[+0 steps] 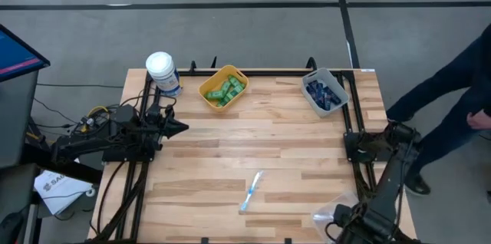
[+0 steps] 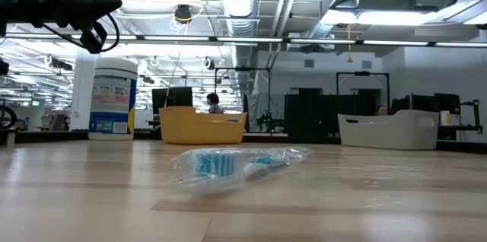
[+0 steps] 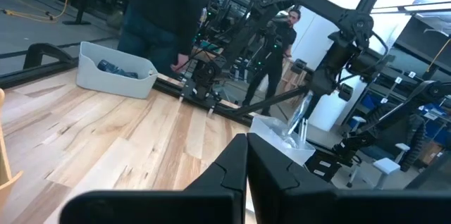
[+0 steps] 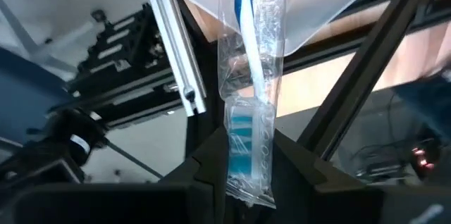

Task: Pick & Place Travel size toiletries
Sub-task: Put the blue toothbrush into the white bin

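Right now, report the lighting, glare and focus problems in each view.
High view: even light, soft shadows, the wrapped toothbrush on the table small but clear. Low view: the wrapper glints, the near tabletop blurs, ceiling lamps are blown out. Left wrist view: the shut left gripper is a dark blur. Right wrist view: the right gripper holds a packaged toothbrush, backlit and glaring.

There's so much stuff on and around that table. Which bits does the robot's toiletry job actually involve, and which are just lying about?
Part of the job:
- wrapped toothbrush lying on the table
- wrapped toothbrush held in the right gripper
- green packets in the yellow bin
- navy tubes in the grey bin

Just lying about:
- white-lidded canister
- left gripper, idle, jaws shut
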Available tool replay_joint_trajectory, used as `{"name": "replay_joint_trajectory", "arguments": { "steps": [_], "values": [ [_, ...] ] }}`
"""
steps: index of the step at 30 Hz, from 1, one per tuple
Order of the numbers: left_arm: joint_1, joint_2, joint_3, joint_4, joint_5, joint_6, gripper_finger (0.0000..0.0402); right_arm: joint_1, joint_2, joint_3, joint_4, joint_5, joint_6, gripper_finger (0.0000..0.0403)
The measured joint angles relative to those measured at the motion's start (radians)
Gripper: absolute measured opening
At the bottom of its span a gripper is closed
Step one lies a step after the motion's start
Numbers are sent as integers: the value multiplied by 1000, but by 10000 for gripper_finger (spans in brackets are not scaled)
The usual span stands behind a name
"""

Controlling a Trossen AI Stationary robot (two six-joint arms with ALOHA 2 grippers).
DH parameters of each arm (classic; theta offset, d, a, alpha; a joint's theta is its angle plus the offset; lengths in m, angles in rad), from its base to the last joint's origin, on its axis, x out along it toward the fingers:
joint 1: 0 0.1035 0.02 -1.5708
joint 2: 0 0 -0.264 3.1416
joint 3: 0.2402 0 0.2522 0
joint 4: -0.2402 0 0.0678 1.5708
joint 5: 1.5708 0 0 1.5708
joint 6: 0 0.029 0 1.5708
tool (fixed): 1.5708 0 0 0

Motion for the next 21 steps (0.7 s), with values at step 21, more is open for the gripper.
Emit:
{"name": "replay_joint_trajectory", "arguments": {
  "steps": [21],
  "values": [
    [0, 0, 0, 0, 14, -20, 1, -5, -1, -62, -4, -86, -537, 75]
  ]
}}
